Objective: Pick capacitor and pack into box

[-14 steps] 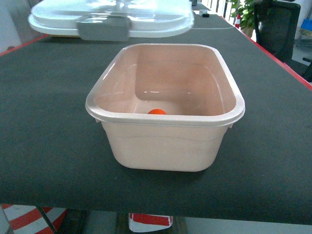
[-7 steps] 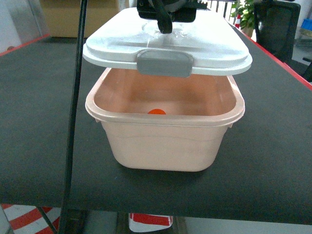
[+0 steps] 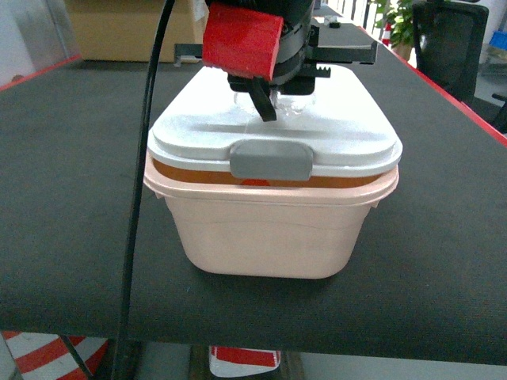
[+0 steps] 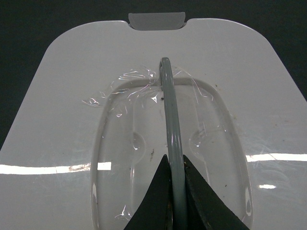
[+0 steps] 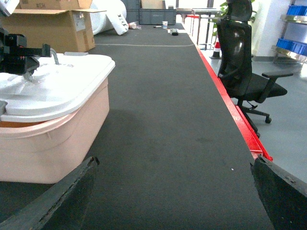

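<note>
Grey plastic runs between the two black fingers of the left gripper: the jaws are pressed together on the thin upright handle of the white lid, pinching it near its middle. The lid sits over the pink box, but not flat; its near edge rides above the rim, leaving a narrow slot under the grey latch where a bit of the orange capacitor shows inside the box. Crinkled clear tape lies around the handle's recess. The left arm's red housing hangs over the far half of the lid and hides it, and a black cable drops down the left of the head view, crossing in front of the mat. The right gripper hangs low beside the box with its dark fingers spread wide, nothing between them. Dark mat stretches bare on both sides of the box, out to the table's red edge; past that edge stands an office chair, and a cardboard carton sits at the far end. Half a second ago the lid was held tilted, well above the rim, with the box's inside largely open to view; now it has come down almost onto the rim, and the arm has come into view with it.
</note>
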{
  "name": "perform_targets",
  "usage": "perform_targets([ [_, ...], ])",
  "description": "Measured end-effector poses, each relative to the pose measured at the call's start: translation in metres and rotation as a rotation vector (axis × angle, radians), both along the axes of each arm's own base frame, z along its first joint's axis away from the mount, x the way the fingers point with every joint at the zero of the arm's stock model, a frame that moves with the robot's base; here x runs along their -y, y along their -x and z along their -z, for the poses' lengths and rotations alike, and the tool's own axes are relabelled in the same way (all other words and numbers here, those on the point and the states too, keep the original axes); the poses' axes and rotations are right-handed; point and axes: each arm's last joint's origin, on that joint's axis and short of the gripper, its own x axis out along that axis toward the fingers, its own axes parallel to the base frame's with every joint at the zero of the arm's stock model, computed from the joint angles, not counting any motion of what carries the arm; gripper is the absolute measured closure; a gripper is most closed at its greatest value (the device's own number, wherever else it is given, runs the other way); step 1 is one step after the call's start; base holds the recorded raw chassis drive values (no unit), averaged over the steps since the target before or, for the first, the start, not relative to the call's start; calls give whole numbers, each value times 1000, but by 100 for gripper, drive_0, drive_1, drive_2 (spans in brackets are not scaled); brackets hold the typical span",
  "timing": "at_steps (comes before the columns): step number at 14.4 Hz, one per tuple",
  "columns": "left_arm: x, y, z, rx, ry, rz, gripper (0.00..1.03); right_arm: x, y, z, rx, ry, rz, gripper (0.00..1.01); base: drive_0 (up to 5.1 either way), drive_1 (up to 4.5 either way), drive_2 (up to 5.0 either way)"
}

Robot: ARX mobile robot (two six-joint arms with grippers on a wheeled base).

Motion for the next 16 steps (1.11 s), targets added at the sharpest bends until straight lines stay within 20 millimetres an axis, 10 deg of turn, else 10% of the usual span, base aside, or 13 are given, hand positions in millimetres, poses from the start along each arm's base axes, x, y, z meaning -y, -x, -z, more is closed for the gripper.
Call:
perform_targets([
  [4, 1, 1, 7, -1, 7, 9, 101, 0, 0, 0, 0, 0, 0, 3, 0, 0, 0],
  [11, -15, 26, -24, 90, 91, 68, 26, 0, 0, 0, 0, 0, 0, 3, 0, 0, 0],
  [12, -48, 41, -74, 316, 239, 85, 5, 0, 0, 0, 0, 0, 0, 3, 0, 0, 0],
  [13, -82, 62, -89, 468, 258, 51, 5, 0, 0, 0, 0, 0, 0, 3, 0, 0, 0],
  [16, -135, 106, -84, 652, 191, -20, 5, 0, 0, 0, 0, 0, 0, 3, 0, 0, 0],
])
